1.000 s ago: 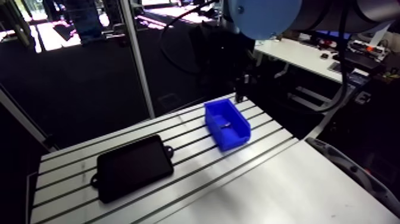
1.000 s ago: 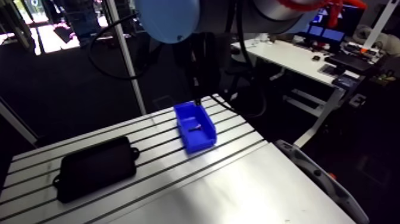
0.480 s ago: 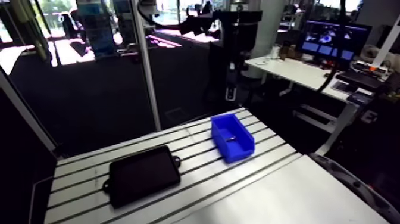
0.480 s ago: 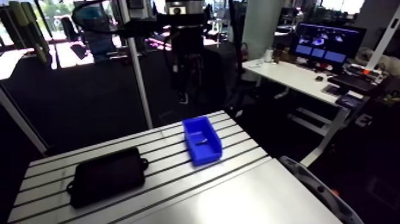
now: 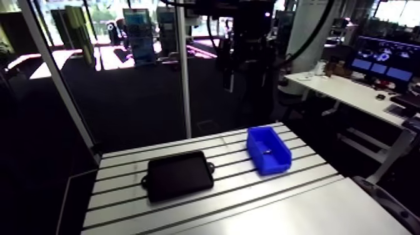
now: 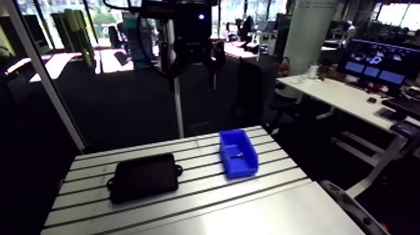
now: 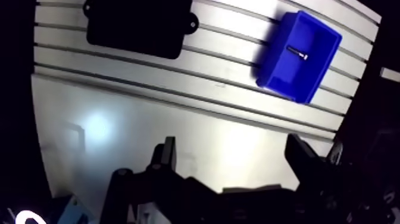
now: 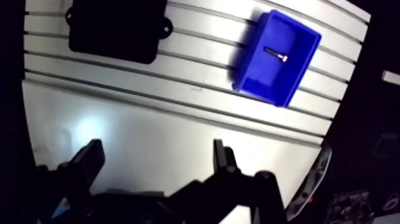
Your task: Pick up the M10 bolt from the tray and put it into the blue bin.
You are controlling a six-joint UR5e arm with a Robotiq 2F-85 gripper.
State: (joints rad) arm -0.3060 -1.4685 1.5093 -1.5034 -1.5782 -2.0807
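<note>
M10 bolt [image 7: 297,51] in blue bin [image 7: 324,67]; hand [image 7: 232,152] released.
Bolt lies flat on bin floor, approx centre, head end toward one side wall. Black tray [image 7: 140,27] sits flat beside bin, apart from it, both on slotted alu bench [image 7: 178,131]. Hand is well above bench, fingers [image 7: 166,156] spread w/ nothing btwn them, clear of bin & tray.

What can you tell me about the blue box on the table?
The blue bin looks like smooth plastic: a rectangular box with an open top and raised walls. It sits upright on the slotted table, apart from the black tray. A small bolt lies flat on its floor. The open hand hangs high above, touching nothing.
</note>
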